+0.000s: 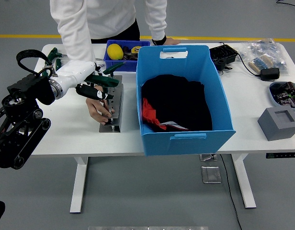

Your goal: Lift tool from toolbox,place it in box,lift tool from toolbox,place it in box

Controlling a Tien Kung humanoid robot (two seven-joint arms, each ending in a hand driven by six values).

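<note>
Green-handled tool (102,80) over grey metal toolbox (112,106), gripped by left robot hand (92,84); blue box (183,98) right.

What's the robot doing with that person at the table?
The robot's left hand is reaching over a grey tool holder, by a green-handled tool; whether it grips the tool I cannot tell. A person's hand rests on the holder. The blue box sits beside it with dark cloth inside.
</note>
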